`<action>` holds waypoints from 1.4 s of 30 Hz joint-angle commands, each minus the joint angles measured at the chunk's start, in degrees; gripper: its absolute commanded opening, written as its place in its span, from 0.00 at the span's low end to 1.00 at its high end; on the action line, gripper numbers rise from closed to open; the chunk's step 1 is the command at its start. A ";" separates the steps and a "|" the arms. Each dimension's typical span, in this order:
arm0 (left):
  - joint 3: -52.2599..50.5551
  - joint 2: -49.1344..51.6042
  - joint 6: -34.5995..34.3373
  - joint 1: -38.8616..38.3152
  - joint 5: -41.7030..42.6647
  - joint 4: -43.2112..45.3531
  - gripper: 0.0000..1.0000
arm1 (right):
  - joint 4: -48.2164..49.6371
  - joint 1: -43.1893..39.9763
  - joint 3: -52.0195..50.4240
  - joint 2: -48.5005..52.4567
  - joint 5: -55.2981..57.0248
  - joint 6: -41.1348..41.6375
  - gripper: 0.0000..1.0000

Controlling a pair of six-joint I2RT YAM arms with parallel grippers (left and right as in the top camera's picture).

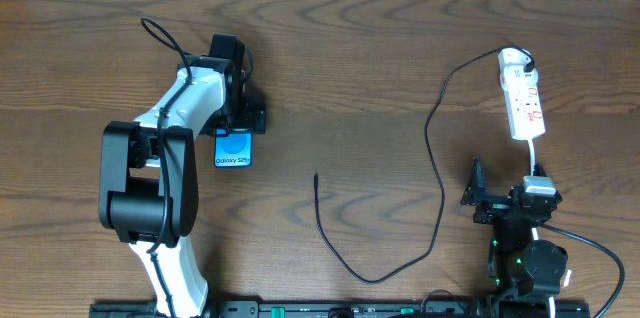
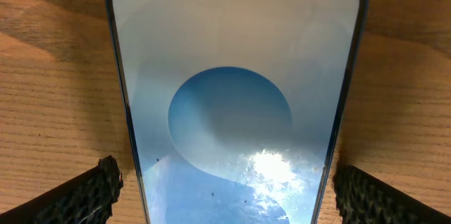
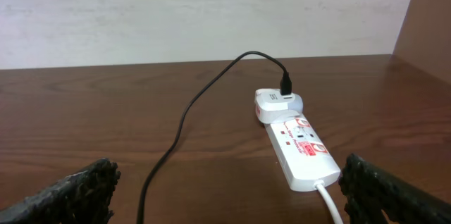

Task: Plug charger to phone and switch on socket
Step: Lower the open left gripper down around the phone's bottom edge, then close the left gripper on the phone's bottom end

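**A:** Black cable was what we looked for first. The charger (image 1: 433, 158) ran from the white adapter (image 3: 278, 103) at the far end of the power strip (image 1: 524, 98) and made a long loop over the wooden bench (image 1: 350, 58). Its plug tip (image 1: 316, 177) lay loose near the middle, well apart from the phone (image 1: 233, 148).

**B:** And where did we have the phone?

**A:** Flat on the bench at our left, blue screen up. Our left claw (image 2: 232, 196) stood wide around it, one finger on each side, and neither seemed to touch it in the wrist view.

**B:** So we held nothing?

**A:** Nothing. Our right claw (image 3: 229, 199) was wide and empty too, well above the bench near the strip's corded end and looking along it.

**B:** Which step did we judge it to be?

**A:** The very start. The tip was not in the phone, and we could not tell how the strip's switches stood. We judged the left claw needed to close on the phone's edges to steady it. The right would then have to cross to the loose tip, pinch the cable just behind it and line it up with the port, which we could not see.
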 commanded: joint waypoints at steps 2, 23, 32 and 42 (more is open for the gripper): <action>-0.28 -0.09 0.09 0.00 -0.92 0.07 0.98 | -0.17 0.35 -0.09 -0.44 0.48 0.59 0.99; -2.08 -0.09 0.07 -0.31 0.15 0.61 0.98 | -0.20 0.35 -0.09 -0.42 0.48 0.59 0.99; -2.08 -0.09 0.07 -0.37 0.17 0.70 0.98 | -0.17 0.35 -0.09 -0.42 0.48 0.59 0.99; -2.10 -0.07 0.07 -0.37 0.17 0.72 0.99 | -0.17 0.35 -0.09 -0.42 0.48 0.59 0.99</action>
